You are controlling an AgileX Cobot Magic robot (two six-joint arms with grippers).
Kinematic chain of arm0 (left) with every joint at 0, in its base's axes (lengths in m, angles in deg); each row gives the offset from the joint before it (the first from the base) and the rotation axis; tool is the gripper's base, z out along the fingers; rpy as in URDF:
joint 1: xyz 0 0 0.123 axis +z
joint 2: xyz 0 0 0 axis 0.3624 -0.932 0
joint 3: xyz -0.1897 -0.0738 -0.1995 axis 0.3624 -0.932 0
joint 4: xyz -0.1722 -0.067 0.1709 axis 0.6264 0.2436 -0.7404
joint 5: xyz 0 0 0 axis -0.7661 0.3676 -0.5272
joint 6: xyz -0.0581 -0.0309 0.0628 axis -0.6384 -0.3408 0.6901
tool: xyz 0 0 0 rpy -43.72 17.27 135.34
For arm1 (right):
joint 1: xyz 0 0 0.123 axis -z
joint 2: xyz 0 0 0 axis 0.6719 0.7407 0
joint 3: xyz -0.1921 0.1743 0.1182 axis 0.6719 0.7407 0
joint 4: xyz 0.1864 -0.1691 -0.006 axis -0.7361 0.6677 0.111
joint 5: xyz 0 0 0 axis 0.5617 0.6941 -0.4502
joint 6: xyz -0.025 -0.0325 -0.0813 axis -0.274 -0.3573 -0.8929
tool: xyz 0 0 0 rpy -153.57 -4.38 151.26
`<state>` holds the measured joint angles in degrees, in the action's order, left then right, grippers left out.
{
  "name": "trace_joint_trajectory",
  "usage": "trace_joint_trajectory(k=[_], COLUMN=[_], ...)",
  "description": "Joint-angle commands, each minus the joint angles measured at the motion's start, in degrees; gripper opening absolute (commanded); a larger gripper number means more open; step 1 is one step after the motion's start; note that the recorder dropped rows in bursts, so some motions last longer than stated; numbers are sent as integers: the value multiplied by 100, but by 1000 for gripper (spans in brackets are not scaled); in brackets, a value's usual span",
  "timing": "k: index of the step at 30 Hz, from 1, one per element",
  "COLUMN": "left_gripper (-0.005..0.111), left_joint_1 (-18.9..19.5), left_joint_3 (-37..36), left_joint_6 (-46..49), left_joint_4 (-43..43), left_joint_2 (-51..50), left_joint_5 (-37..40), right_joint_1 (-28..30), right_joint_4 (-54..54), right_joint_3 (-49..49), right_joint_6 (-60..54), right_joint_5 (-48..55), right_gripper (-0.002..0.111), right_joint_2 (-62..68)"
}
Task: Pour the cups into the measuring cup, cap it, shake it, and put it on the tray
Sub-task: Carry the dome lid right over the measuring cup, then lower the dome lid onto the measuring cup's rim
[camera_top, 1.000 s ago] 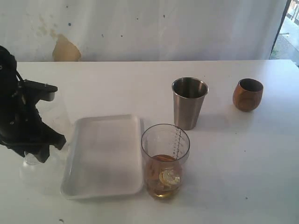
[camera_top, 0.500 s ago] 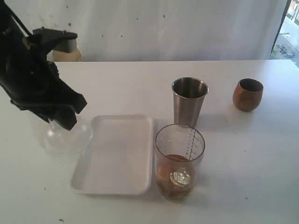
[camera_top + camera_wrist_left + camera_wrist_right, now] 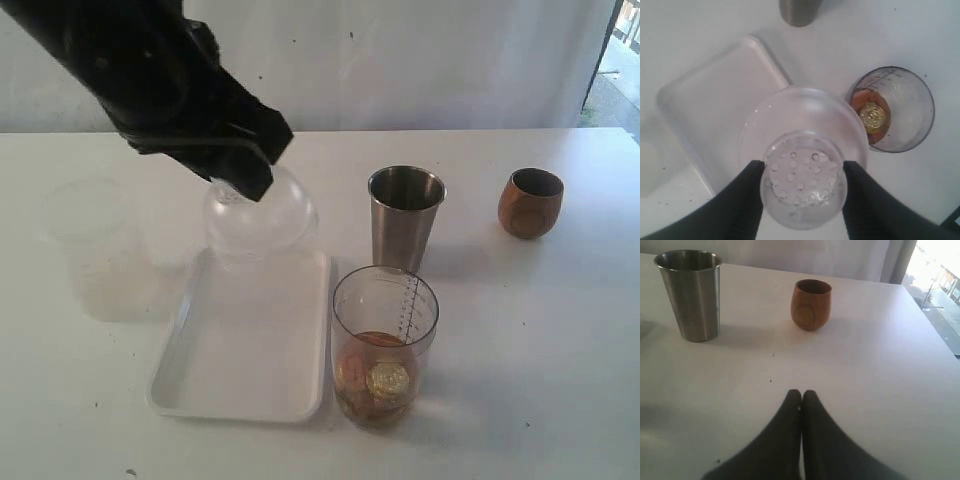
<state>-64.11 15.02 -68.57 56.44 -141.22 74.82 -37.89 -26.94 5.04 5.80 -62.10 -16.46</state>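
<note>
My left gripper [image 3: 245, 185] is shut on a clear domed cap [image 3: 262, 215] with strainer holes [image 3: 802, 172] and holds it in the air above the far end of the white tray [image 3: 200, 375]. The measuring cup [image 3: 384, 330] stands just right of the tray with brown and gold coin-like pieces inside [image 3: 872, 116]. Behind it is the steel tumbler [image 3: 405, 220], and the wooden cup [image 3: 530, 202] stands further right. My right gripper [image 3: 801, 394] is shut and empty, low over the table, short of the tumbler [image 3: 689, 295] and wooden cup [image 3: 811, 304].
A frosted plastic container [image 3: 95, 250] stands left of the tray. The left arm's black bulk [image 3: 150, 70] fills the upper left of the exterior view. A white wall runs behind the table.
My left arm has risen and swung right with the cap, from left of the tray to above its far end. The tray and measuring cup sit slightly further right. The right gripper has stayed shut.
</note>
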Motion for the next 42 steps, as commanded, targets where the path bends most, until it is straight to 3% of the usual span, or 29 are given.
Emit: trace_joint_trajectory(k=[1,9,13,32,42], left_gripper=[0,0,0,0,0], left_joint_1=[-498,-1189,-1381,-1381,-1381], left_joint_3=[367,1456,1474,1727,1142], left_joint_6=[-56,-56,-82,-185,-136], left_joint_4=[27,-68,-338,-566,-565], left_joint_2=[-480,-1331,-1507,-1362,-1186], left_joint_5=[18,145,145,145,145], right_joint_1=[36,36,36,36,36], right_joint_4=[0,0,0,0,0], right_joint_3=[30,30,30,30,30], right_joint_6=[-30,-30,-30,-30,-30], right_joint_5=[1,1,1,1,1], right_gripper=[0,0,0,0,0], right_joint_2=[-25,-25,-25,-25,-25])
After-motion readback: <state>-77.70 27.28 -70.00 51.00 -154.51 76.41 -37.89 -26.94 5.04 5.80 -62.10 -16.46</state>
